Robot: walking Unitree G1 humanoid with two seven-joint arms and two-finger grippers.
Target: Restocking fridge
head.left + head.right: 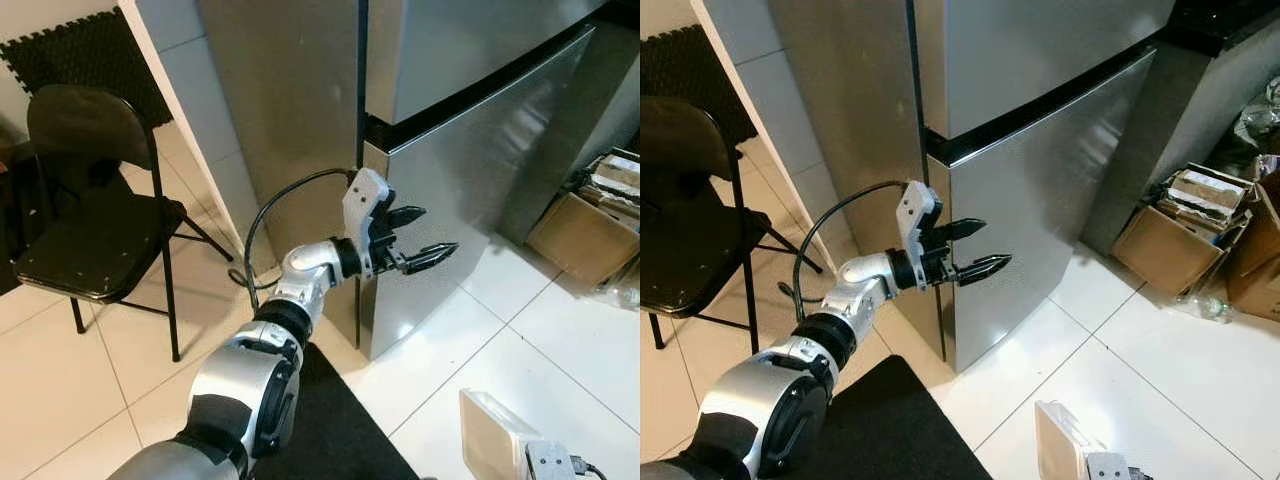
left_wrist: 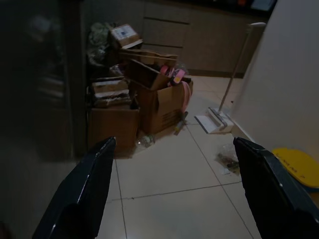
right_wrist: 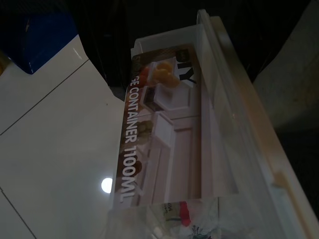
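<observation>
1. The left claw [image 1: 418, 238] hovers at the near left edge of the shut fridge [image 1: 470, 170] lower door, fingers spread wide, holding nothing.
2. The right claw's state cannot be told; a clear plastic container [image 3: 174, 144], labelled 1100ML, sits close before its wrist, low at the near right.
3. Cardboard boxes [image 1: 1175, 240] stand right of the fridge.

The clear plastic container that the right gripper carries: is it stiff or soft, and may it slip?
The plastic container looks thin-walled and clear, so probably fairly stiff but light. Its smooth walls and glossy paper label suggest it may slip between narrow fingers. The raised rim probably gives a firmer hold.
</observation>
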